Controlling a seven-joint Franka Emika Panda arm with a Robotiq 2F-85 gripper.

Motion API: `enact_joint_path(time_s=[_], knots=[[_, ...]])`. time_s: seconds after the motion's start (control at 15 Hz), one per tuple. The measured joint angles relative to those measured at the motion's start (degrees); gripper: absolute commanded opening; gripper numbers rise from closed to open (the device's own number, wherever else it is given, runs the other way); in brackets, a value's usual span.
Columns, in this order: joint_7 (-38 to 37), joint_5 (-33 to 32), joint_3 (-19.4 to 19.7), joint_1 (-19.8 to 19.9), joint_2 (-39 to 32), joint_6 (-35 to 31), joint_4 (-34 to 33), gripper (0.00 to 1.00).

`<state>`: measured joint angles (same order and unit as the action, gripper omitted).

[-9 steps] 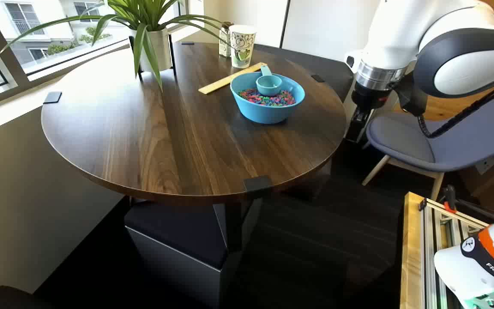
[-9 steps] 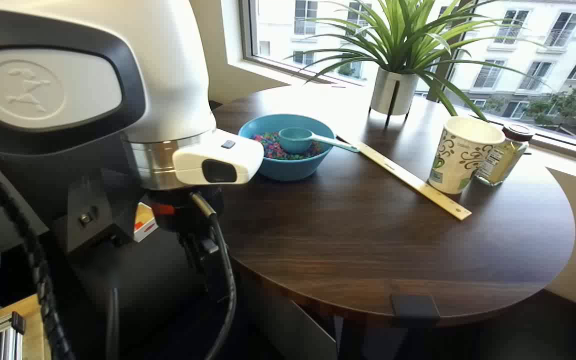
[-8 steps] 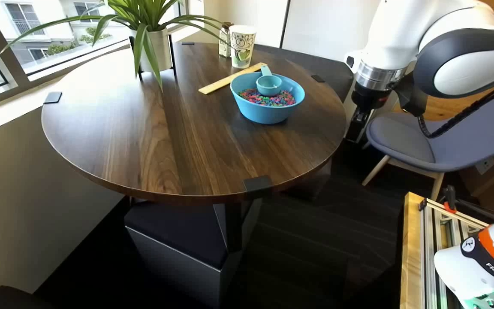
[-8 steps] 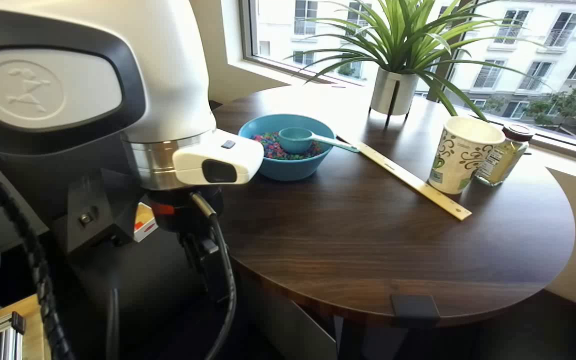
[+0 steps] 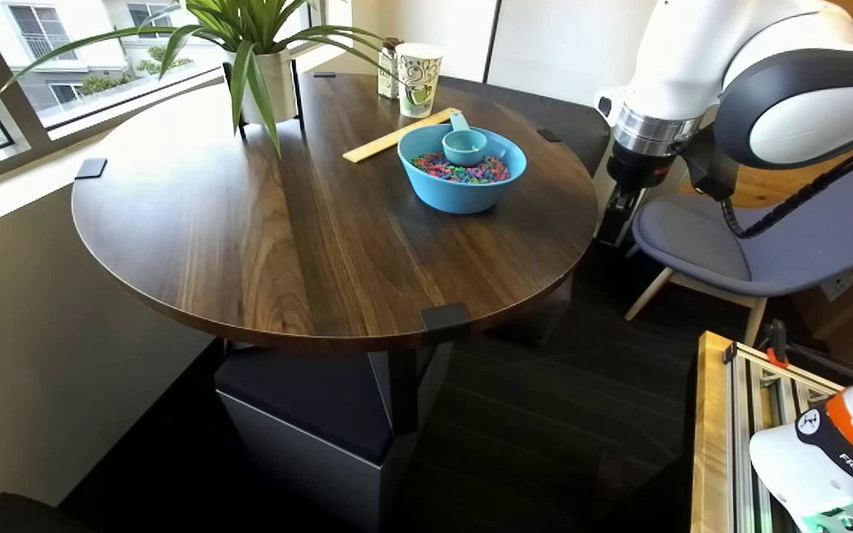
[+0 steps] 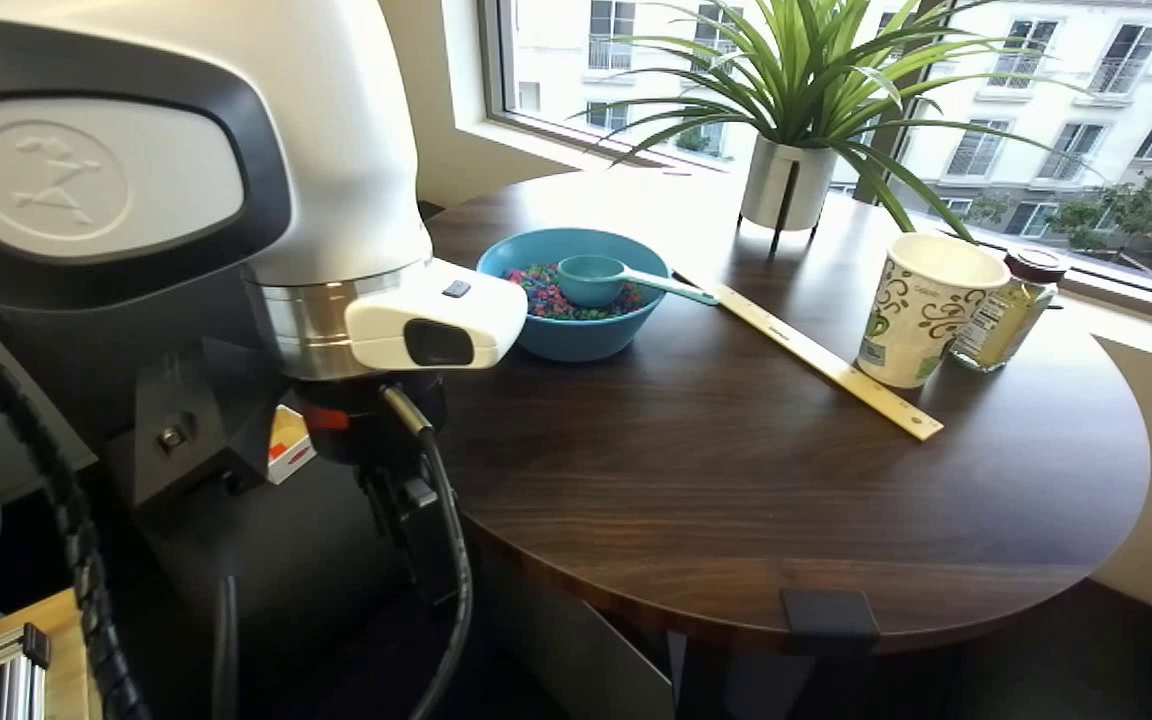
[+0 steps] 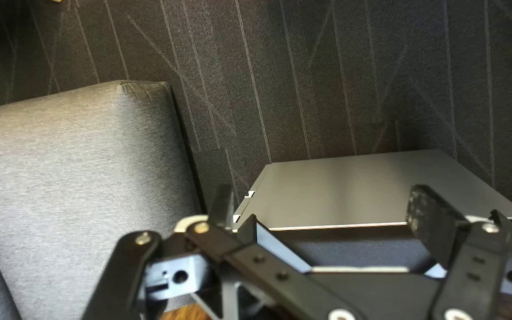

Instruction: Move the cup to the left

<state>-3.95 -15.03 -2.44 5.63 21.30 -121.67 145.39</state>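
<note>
Nothing had budged in that half second: the gripper (image 7: 322, 209) hung out by the table (image 5: 308, 222), jaws wide apart with nothing between them, spread, I guessed, ready to straddle the cup (image 6: 924, 320). Nearest sat the blue bowl (image 6: 576, 342) with its scoop (image 6: 591, 284), a likely snag on any low, straight reach; well beyond stood that cup, upright, a jar (image 6: 1008, 325) just beside it crowding one flank, a ruler (image 6: 816, 357) running close by its foot!

The tool (image 7: 325, 211) points down, its 2 fingers (image 7: 431, 218) apart.
</note>
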Motion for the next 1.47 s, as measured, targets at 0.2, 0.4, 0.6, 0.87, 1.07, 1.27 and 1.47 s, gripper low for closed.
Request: enact_joint_path(time_s=[0.2,0.4,0.6,0.87,1.07,1.27,1.47], knots=[[0.45,0.07,0.34,-0.29,0.31,0.66,-0.02,1.00],[1.99,0.30,1.27,-0.31,2.52,5.76,-0.43,1.00],[5.62,1.99,3.73,-0.33,6.50,12.76,-2.92,1.00],[5.30,10.20,5.21,-0.90,8.33,16.44,-9.97,1.00],[-1.22,17.18,4.11,-2.53,4.52,12.14,-16.05,1.00],[-9.94,19.15,2.29,-2.83,-2.82,4.77,-23.59,1.00],[-18.12,18.75,2.26,-2.00,-11.21,1.37,-33.36,1.00]])
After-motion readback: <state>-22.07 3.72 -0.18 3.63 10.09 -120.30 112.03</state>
